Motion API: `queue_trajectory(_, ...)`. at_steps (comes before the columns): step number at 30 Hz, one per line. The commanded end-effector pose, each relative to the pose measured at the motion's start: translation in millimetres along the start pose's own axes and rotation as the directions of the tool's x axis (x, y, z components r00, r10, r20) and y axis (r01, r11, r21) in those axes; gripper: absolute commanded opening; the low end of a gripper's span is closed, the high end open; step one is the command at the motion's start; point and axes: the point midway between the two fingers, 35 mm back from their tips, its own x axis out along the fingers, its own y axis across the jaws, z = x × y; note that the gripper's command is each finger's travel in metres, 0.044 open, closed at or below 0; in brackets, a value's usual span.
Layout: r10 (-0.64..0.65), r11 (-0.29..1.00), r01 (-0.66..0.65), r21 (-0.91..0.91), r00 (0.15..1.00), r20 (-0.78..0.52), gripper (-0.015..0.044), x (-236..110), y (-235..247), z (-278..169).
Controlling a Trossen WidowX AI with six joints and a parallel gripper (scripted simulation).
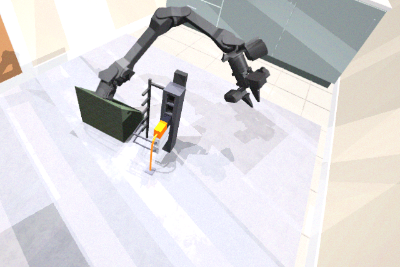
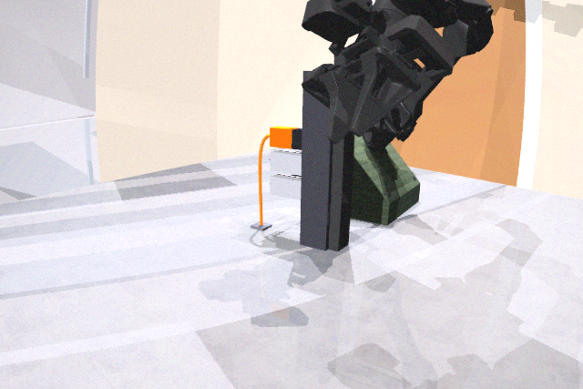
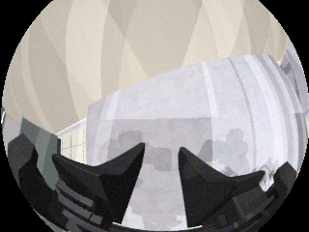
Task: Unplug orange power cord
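Note:
The orange plug sits at the upright dark power strip, its dark front end meeting the strip's socket side. The orange cord hangs from the plug down to a small grey plate on the floor. My gripper is open, with nothing between its fingers. It is clear of the plug and cord, in the air to the right of the strip in the top view. In the exterior view it overlaps the strip's upper part from in front.
White plugs sit below the orange one on the strip. A dark post stands against the strip's back. A dark rack with pegs stands between the strip and the green arm base. Grey cabinets stand behind.

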Motion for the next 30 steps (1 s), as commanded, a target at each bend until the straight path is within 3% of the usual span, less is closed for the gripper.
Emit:
queue_trajectory(1, -0.147, 0.986, 0.149, 0.079, 0.989, -0.021, 0.016, 1.0, -65.3, 21.1)
queue_trajectory(11, -0.415, 0.812, 0.46, 0.359, 0.888, -0.198, 0.016, -37.5, -227.7, 43.9)
queue_trajectory(19, -0.417, 0.54, 0.627, 0.562, 0.779, -0.468, 0.016, -98.4, -336.2, 13.5)
queue_trajectory(23, -0.34, 0.421, 0.664, 0.617, 0.747, -0.572, 0.016, -124.3, -363.9, -7.3)
queue_trajectory(30, -0.335, 0.416, 0.666, 0.62, 0.745, -0.576, 0.016, -125.6, -365.0, -8.3)
